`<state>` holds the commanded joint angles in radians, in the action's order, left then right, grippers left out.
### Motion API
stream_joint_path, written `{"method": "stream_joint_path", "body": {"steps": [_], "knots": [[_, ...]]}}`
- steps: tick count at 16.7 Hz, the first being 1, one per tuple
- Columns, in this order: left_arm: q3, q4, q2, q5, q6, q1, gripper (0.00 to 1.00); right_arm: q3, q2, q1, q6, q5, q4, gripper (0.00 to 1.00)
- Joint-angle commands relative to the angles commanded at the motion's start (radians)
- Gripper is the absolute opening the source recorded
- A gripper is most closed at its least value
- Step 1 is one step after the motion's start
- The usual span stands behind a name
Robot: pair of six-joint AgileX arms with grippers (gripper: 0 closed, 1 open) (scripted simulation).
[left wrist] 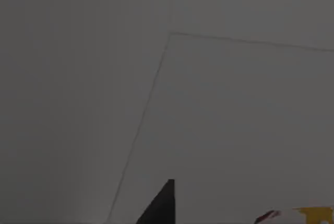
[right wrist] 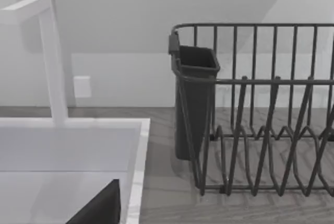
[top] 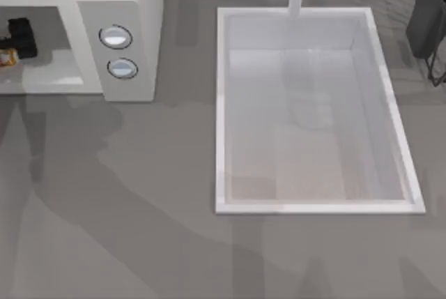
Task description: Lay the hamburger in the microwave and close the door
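The hamburger [top: 7, 57] sat inside the microwave [top: 132, 27] cavity at the table's far left, the left gripper [top: 19, 37] right over it; whether its claw gripped or had let go I cannot tell. It looked light, soft, paper-slick, best held gently across the middle. The right arm hung parked near the dish rack [right wrist: 261, 119], beyond the sink [top: 223, 104].

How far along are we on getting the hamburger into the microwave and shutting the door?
Done: the left gripper has reached inside the microwave cavity, with the hamburger at its fingers. In hand: laying it on the cavity floor; the left wrist view shows the wrapper by one finger, release not confirmed. Left: withdraw the arm and close the door. The right arm idles near the dish rack, beside the sink.
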<state>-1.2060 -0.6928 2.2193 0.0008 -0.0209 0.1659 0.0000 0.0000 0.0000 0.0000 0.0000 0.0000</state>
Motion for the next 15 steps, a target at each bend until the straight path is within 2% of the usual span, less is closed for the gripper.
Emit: {"method": "stream_joint_path", "body": {"steps": [6, 15], "knots": [[0.136, -0.129, -0.130, 0.028, -0.015, 0.031, 1.00, 0.000, 0.000, 0.000, 0.000, 0.000, 0.000, 1.00], [0.486, -0.321, -0.313, 0.087, -0.044, 0.098, 1.00, 0.000, 0.000, 0.000, 0.000, 0.000, 0.000, 1.00]]}}
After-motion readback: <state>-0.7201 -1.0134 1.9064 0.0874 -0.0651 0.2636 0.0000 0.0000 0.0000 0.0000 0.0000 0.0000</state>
